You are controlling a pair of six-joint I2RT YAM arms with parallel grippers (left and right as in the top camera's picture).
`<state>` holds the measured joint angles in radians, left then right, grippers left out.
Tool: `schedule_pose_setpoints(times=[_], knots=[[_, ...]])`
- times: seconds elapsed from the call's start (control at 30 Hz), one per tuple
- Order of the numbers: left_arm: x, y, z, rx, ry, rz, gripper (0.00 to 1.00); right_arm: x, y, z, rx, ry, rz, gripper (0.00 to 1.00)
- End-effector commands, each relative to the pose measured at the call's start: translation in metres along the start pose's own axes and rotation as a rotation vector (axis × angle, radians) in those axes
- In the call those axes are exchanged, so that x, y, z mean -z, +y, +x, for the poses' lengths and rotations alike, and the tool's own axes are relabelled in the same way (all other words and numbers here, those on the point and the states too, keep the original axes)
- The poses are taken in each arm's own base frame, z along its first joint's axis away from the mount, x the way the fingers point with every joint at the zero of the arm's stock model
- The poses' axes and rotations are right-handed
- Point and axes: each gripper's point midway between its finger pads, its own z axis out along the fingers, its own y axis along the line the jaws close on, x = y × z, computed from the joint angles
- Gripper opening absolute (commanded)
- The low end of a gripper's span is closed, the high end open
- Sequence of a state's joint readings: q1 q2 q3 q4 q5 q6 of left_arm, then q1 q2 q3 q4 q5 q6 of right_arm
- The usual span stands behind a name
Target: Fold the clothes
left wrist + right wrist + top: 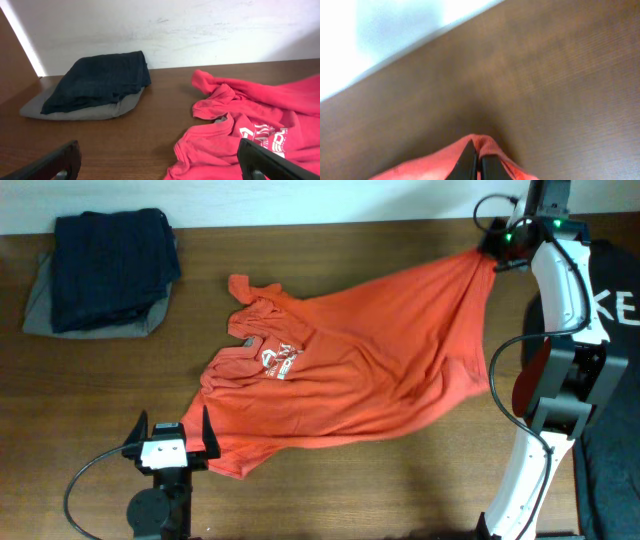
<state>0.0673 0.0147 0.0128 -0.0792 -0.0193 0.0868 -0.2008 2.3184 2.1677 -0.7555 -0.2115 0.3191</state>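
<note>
right hand (494, 250) is clamped on the far end of the shirt (380, 355), which runs diagonally down to the left hand (172, 432), wide apart just beside its near edge

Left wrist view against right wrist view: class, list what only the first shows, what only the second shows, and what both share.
Only the left wrist view: a folded dark navy garment stacked on a grey garment, the white lettering on the orange-red T-shirt, and the left fingers spread wide, holding nothing. Only the right wrist view: the right fingers shut on a bunched edge of the T-shirt. Both: the T-shirt, the brown wooden table and a white wall.
</note>
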Motion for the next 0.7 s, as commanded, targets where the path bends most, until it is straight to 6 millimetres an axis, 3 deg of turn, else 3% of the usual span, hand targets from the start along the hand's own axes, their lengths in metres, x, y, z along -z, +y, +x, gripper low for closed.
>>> schedule_pose_setpoints(times=[0.0, 0.1, 0.17, 0.27, 0.5, 0.67], knots=[[0.000, 0.002, 0.001, -0.012, -0.001, -0.009, 0.99, 0.005, 0.009, -0.020, -0.064, -0.076, -0.027, 0.04], [0.000, 0.002, 0.001, -0.012, -0.001, -0.009, 0.99, 0.002, 0.009, -0.030, -0.060, -0.116, -0.028, 0.10], [0.000, 0.002, 0.001, -0.012, -0.001, -0.009, 0.99, -0.001, 0.002, -0.031, -0.064, -0.127, 0.012, 0.27], [0.000, 0.002, 0.001, -0.012, -0.001, -0.009, 0.99, -0.002, -0.011, -0.027, -0.068, -0.117, 0.068, 0.96], [0.000, 0.002, 0.001, -0.012, -0.001, -0.009, 0.99, 0.006, -0.042, 0.004, -0.118, 0.023, 0.153, 0.99], [0.000, 0.002, 0.001, -0.012, -0.001, -0.009, 0.99, 0.049, -0.055, 0.012, -0.162, 0.102, 0.203, 0.99]])
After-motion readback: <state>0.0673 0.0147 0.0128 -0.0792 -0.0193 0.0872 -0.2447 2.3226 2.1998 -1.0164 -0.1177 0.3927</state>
